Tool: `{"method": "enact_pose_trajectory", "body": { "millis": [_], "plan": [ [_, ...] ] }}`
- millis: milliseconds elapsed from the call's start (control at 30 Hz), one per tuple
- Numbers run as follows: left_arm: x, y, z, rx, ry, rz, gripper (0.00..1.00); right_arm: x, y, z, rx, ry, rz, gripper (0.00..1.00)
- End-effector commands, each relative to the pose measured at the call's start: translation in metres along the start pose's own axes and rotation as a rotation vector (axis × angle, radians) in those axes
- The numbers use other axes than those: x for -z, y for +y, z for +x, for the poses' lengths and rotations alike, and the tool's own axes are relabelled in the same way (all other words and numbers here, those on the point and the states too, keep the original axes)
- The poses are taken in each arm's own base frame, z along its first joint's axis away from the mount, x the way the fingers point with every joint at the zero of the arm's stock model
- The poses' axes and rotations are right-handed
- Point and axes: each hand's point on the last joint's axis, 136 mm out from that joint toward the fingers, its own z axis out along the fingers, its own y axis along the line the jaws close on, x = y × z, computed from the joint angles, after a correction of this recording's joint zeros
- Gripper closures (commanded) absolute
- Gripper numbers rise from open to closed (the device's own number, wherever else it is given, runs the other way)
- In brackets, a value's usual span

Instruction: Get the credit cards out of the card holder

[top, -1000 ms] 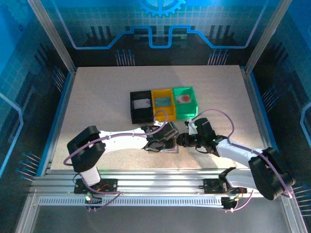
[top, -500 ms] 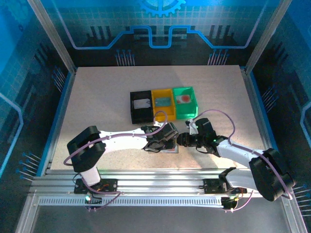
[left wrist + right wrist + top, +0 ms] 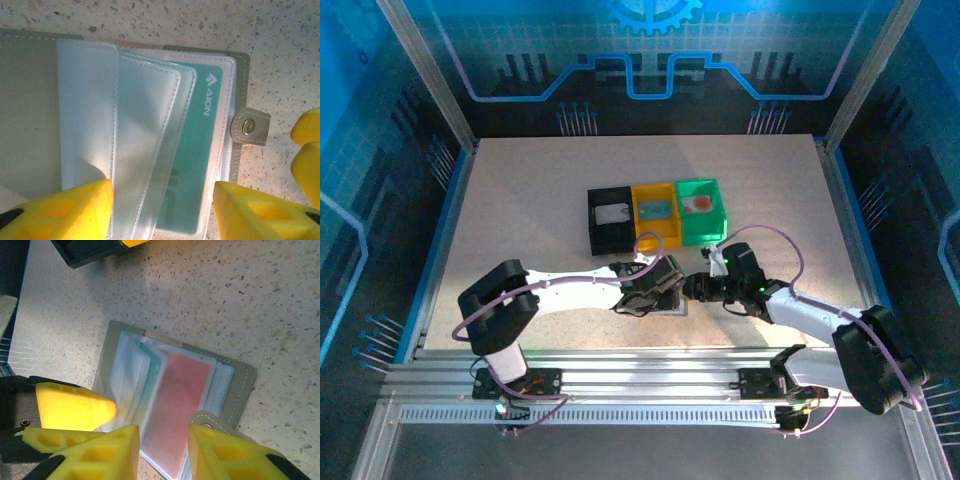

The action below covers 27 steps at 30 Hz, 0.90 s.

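Left fingers point(image 3: 60, 207) and right fingers point(image 3: 95, 455) stand partly open, both empty, over the open card holder point(image 3: 239, 377)!
It's flat on the bench point(image 3: 520, 220), near edge; teal card point(image 3: 195, 160) still sleeved, three cards point(image 3: 699, 203) already in the bins point(image 3: 704, 233). Partway, I'd say.

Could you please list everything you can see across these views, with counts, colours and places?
card holder: one, grey, lying open on the table near its front edge, under both grippers.
Cards in its clear sleeves: two showing, a teal card and a reddish card.
Bins: three in a row mid-table, black bin, yellow bin, green bin.
Cards in bins: three, a whitish card in black, a bluish card in yellow, a pale card with a red-orange mark in green.
table: one, speckled beige.
left gripper: yellow pads, open, over the sleeves.
right gripper: yellow pads, open, over the reddish card.
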Motion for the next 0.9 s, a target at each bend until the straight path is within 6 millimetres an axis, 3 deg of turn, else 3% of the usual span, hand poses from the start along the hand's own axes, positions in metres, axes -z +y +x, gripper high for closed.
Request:
{"method": "enact_pose_trajectory", "body": {
  "millis": [0, 367, 667, 867],
  "plan": [
    [0.004, 0.0, 0.002, 0.006, -0.003, 0.006, 0.42, 0.0, -0.001, -0.002, -0.014, -0.003, -0.008, 0.69],
    [0.005, 0.005, 0.001, 0.003, -0.012, -0.013, 0.39, -0.003, -0.005, 0.0, -0.023, 0.017, 0.009, 0.69],
    [0.005, 0.023, 0.001, 0.034, -0.021, -0.036, 0.39, -0.006, -0.005, 0.002, -0.025, 0.031, 0.006, 0.69],
    [0.01, 0.028, -0.003, 0.046, -0.035, -0.039, 0.39, -0.016, 0.0, 0.007, -0.021, 0.075, -0.019, 0.74]
  ]
}}
